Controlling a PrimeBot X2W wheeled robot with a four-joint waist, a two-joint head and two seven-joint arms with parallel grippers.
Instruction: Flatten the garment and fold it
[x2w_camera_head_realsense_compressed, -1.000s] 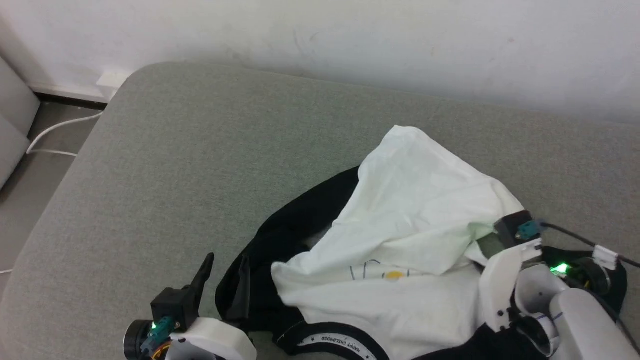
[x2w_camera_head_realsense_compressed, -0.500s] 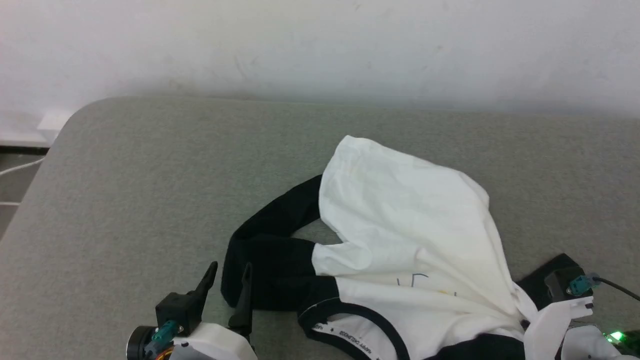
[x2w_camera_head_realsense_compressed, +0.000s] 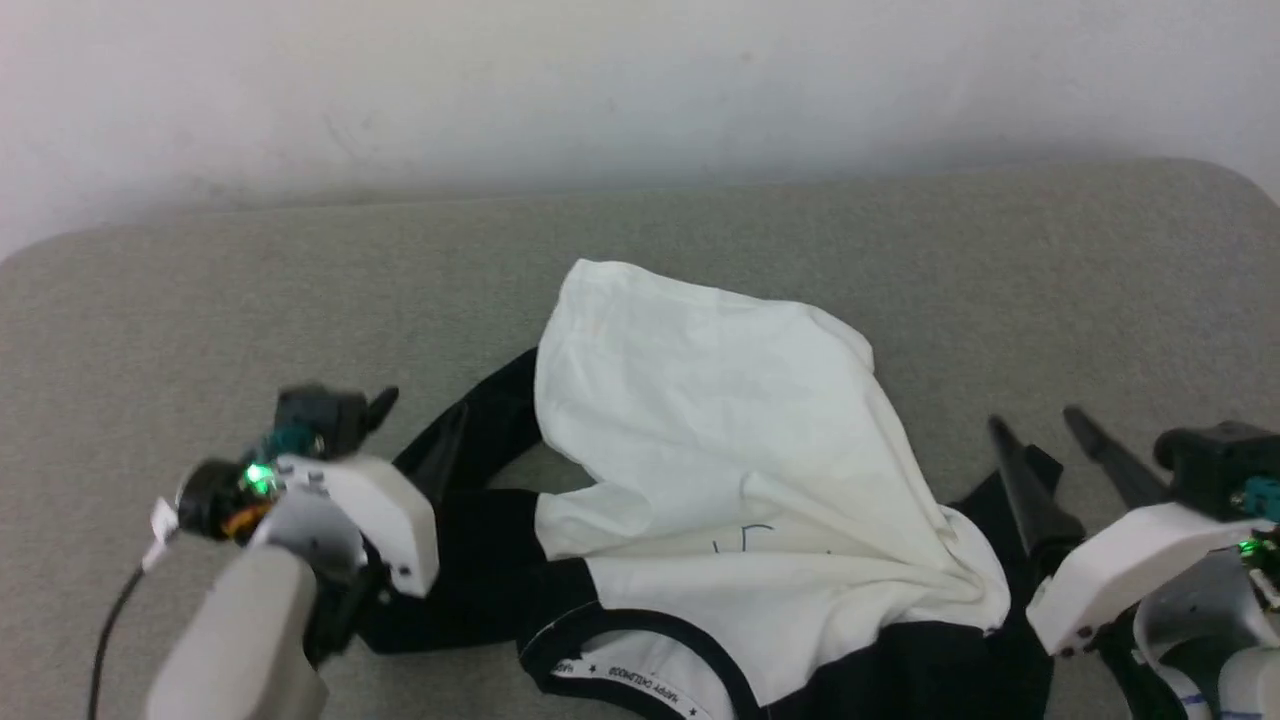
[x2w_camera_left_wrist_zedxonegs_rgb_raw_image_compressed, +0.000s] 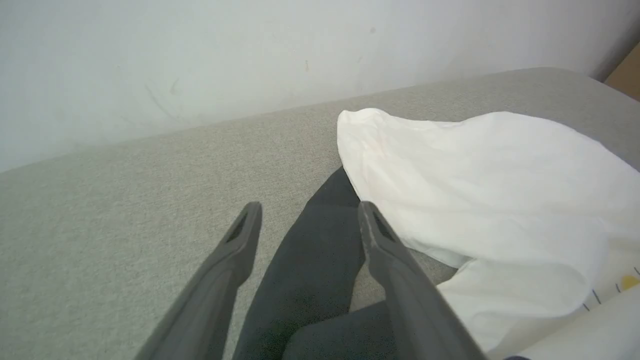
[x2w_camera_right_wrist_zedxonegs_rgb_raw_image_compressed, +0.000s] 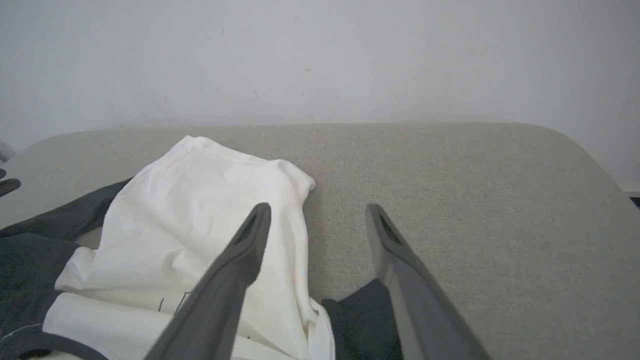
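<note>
**A:** Whereabouts of the garment?

**B:** Lying crumpled on the grey cushion, toward its front edge and roughly midway between its left and right edges. White body heaped and doubled over itself. Black neckband right at the front edge, with part of the chest print peeking out from under a fold.

**A:** Likely feel in the grip?

**B:** Probably light, soft and limp, with no stiffness, so bound to sag and bunch when lifted. Not fragile, and not slippery on this fabric. Best pinched at a sleeve end or shoulder seam on each side, then drawn apart to spread flat.

**A:** State of the left gripper?

**B:** Fingers spread wide, straddling the black sleeve on the side nearer the cushion's left edge. Gripping nothing. Not touching the cloth.

**A:** And the right gripper?

**B:** Fingers likewise spread wide, pinching nothing. Poised at the garment's right side, in the wrist view one finger before the white cloth, the other before bare cushion, just beside the other black sleeve.
</note>
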